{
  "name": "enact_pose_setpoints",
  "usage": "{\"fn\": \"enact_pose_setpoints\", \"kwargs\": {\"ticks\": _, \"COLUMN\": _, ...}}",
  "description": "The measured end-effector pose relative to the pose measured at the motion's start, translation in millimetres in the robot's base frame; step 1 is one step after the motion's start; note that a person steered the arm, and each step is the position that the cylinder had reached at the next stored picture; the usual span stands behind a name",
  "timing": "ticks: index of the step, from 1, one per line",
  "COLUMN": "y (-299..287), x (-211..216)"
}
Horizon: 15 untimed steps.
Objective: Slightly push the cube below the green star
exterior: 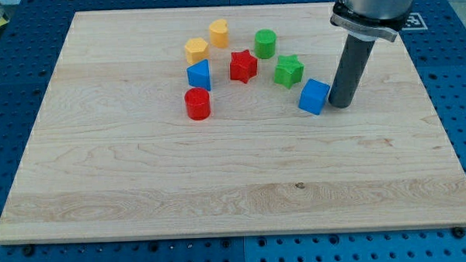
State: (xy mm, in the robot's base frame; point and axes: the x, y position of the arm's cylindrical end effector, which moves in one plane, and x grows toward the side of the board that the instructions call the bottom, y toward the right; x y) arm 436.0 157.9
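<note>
A: Worktop (220, 194) first: a pale wooden board, its blocks gathered toward the view's top. Where's the cube?

B: Blue cube (314, 96) lies just below and right of the green star (288, 70). My tip (341, 105) stands on the cube's right, touching or nearly so, likely placed there to nudge it leftward.

A: And the hand?

B: None fitted, only a rod, so nothing to spread or pinch. The red star (243, 66) sits left of the green star, well clear of the push

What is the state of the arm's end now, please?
No claw: my tip holds nothing and stands at the right of the blue cube, close or touching.
</note>
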Motion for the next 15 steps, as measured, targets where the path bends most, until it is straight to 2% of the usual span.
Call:
{"fn": "enact_pose_setpoints", "kwargs": {"ticks": 5, "y": -38, "x": -1}}
{"fn": "enact_pose_setpoints", "kwargs": {"ticks": 6, "y": -34, "x": -1}}
{"fn": "enact_pose_setpoints", "kwargs": {"ticks": 7, "y": 4, "x": -5}}
{"fn": "enact_pose_setpoints", "kwargs": {"ticks": 9, "y": 16, "x": -67}}
{"fn": "enact_pose_setpoints", "kwargs": {"ticks": 11, "y": 14, "x": -67}}
{"fn": "enact_pose_setpoints", "kwargs": {"ticks": 13, "y": -34, "x": -67}}
{"fn": "enact_pose_setpoints", "kwargs": {"ticks": 15, "y": -51, "x": -67}}
